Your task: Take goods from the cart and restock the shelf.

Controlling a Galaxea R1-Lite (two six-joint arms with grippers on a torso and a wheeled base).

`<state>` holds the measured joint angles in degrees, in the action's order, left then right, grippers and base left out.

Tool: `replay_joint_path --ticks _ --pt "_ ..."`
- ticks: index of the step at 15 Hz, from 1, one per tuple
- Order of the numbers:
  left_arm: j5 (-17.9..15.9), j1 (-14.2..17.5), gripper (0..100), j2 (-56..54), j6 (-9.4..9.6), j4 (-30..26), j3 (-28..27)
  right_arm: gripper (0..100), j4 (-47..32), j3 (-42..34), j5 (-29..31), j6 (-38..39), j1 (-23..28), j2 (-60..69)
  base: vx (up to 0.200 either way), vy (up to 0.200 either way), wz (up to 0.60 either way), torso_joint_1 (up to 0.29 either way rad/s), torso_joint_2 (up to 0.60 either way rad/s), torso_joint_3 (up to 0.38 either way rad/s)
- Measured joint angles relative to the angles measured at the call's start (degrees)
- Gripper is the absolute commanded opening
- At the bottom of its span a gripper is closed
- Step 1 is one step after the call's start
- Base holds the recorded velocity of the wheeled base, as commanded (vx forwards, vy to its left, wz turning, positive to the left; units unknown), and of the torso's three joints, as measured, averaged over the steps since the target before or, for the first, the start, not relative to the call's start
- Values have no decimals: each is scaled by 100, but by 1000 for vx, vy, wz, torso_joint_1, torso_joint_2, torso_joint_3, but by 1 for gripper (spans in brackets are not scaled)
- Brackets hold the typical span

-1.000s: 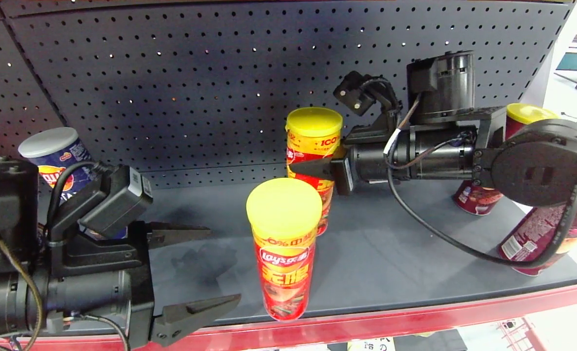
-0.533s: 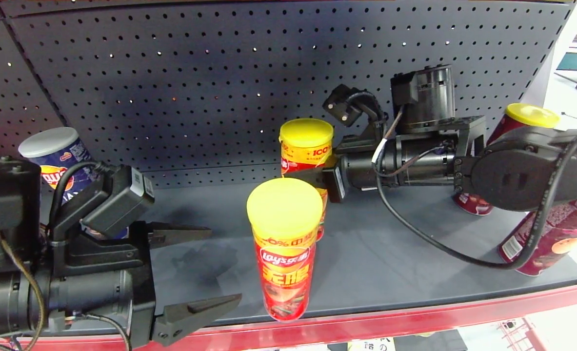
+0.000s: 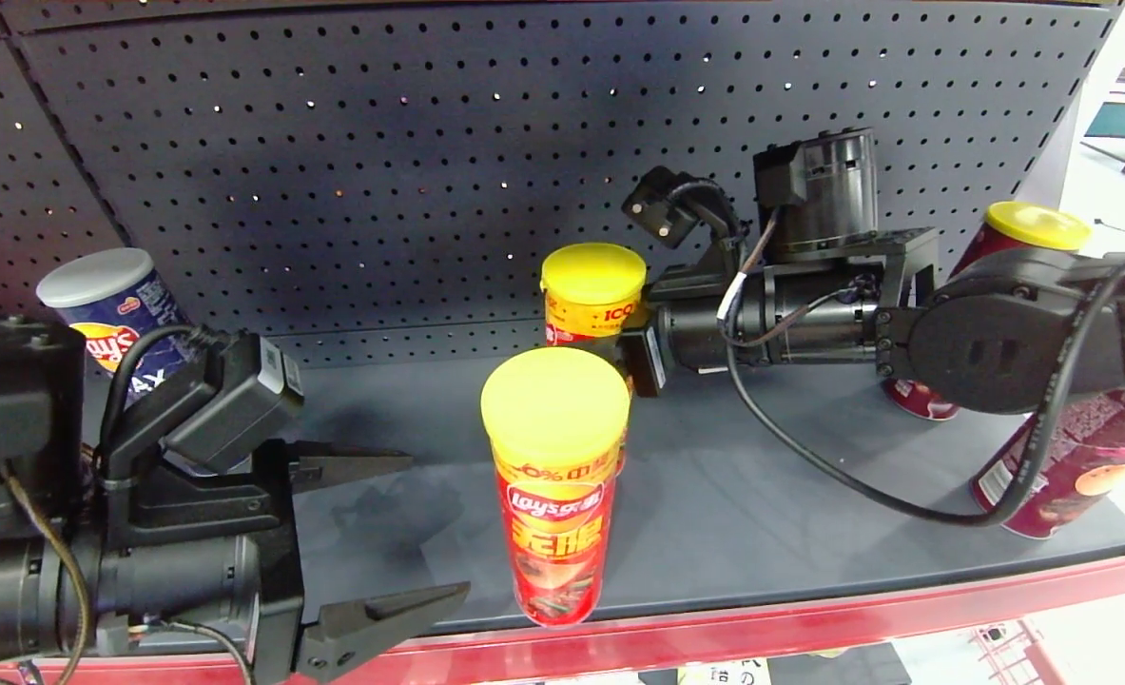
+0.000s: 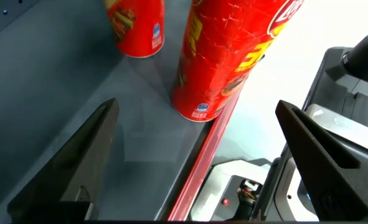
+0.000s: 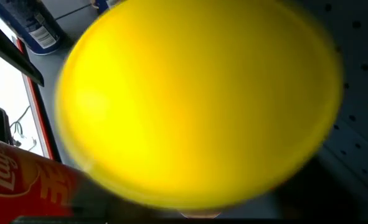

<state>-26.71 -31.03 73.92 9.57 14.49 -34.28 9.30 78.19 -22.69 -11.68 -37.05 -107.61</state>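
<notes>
Can (image 3: 592,290) at shelf (image 3: 714,533) rear beside opening right fingers (image 3: 630,347), left fingers (image 3: 381,614) spread wide, empty, near front can (image 3: 554,495).

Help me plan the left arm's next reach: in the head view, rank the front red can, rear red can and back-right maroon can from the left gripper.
From the left gripper:
1. Front red can, beside it at the shelf edge.
2. Rear red can, behind that, beside the right gripper.
3. Back-right maroon can, far across the shelf.
</notes>
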Motion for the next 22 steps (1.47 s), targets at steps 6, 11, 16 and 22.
replay_joint_path --ticks 6,11,16,22 --pt "5 22 100 -9 2 4 85 100 -17 -219 66 130 6 193 0 0 0 0 0 0" --pt "118 322 100 -141 0 6 367 100 -20 -1169 304 227 22 955 0 0 0 0 0 0" --pt "123 401 100 -614 33 -7 794 100 -17 -2302 521 243 30 1930 0 0 0 0 0 0" --pt "373 396 100 -2068 39 -788 1384 100 -35 -4002 597 232 20 3807 0 0 0 0 0 0"
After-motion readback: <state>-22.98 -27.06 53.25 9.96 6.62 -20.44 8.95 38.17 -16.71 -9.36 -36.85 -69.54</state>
